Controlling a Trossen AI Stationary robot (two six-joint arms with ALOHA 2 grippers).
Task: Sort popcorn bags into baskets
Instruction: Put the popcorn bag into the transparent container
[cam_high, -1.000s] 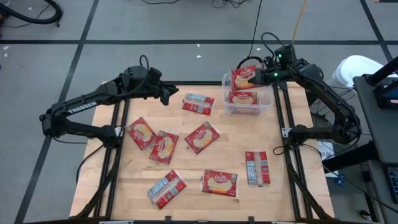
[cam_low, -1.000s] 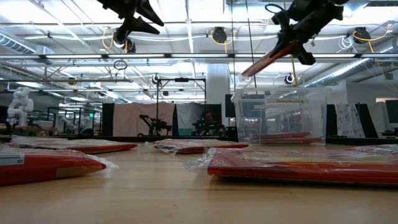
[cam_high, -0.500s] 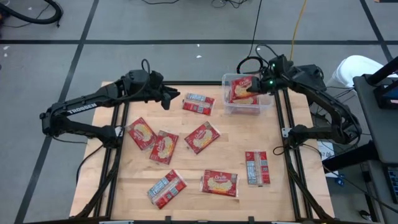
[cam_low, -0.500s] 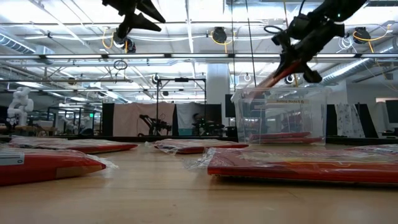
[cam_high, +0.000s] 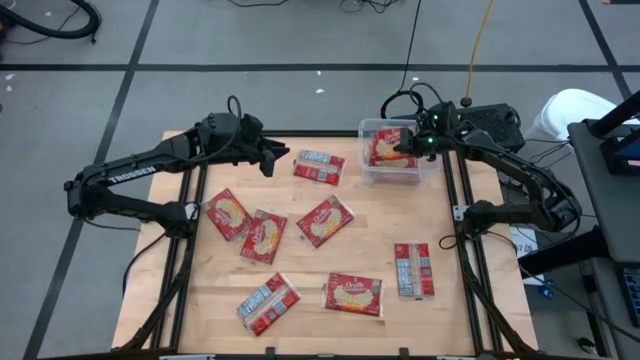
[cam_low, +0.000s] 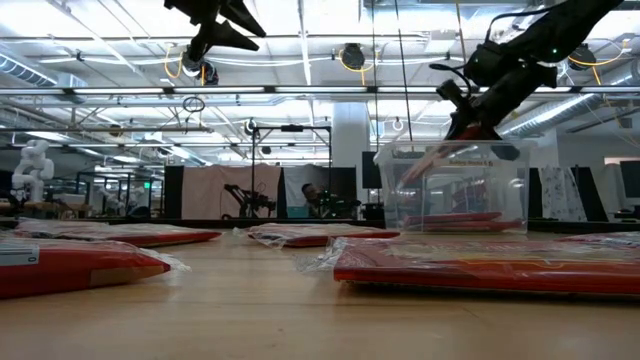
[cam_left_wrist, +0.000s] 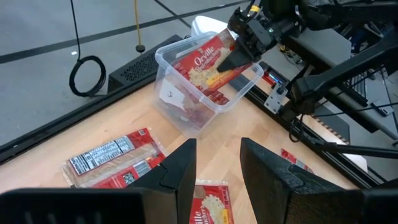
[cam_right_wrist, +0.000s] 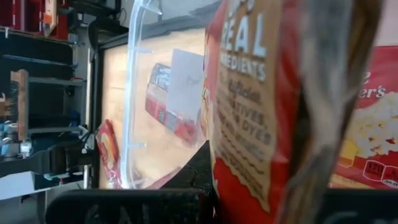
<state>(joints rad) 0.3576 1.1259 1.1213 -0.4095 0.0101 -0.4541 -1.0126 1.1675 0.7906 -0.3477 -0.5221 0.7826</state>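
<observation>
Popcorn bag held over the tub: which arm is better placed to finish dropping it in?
The right. Its pincer grips a popcorn bag tilted into the clear tub. The left pincer is open, holds nothing and hovers off to the tub's side.

Clear plastic tub (cam_high: 397, 172), glossy red packets (cam_high: 352, 294), matt wooden table (cam_high: 350, 254)

Overhead and tabletop-level views share the tub (cam_high: 398, 152).
</observation>
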